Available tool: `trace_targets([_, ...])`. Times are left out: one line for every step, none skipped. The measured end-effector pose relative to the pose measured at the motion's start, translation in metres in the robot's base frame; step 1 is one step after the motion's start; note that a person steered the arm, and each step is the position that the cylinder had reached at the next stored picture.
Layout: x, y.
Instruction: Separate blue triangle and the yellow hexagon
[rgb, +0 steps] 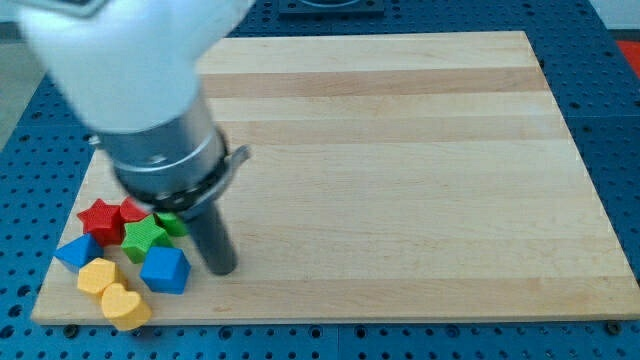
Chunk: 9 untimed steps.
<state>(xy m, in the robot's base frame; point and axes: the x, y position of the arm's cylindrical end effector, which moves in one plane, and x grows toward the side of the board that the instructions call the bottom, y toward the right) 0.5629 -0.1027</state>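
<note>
The blue triangle (77, 251) lies at the view's bottom left of the wooden board (400, 150). The yellow hexagon (98, 275) touches it just below and to the right. My tip (222, 268) rests on the board to the right of the cluster, just right of the blue cube (165, 269), well apart from the blue triangle and the yellow hexagon.
A yellow heart (125, 305) sits below the hexagon. A red star (100, 219), another red block (134, 210), a green star (144, 237) and a green block (172, 222) crowd above. The arm's white body (130, 70) hides the board's top left.
</note>
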Motion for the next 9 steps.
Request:
trace_targets([-0.058, 0.055])
trace_targets([-0.124, 0.044])
trace_targets([-0.138, -0.046])
trace_targets([-0.110, -0.157])
trace_targets([-0.036, -0.179])
trace_targets([0.006, -0.200])
trace_targets([0.007, -0.202])
trace_targets([0.039, -0.202])
trace_targets([0.052, -0.201])
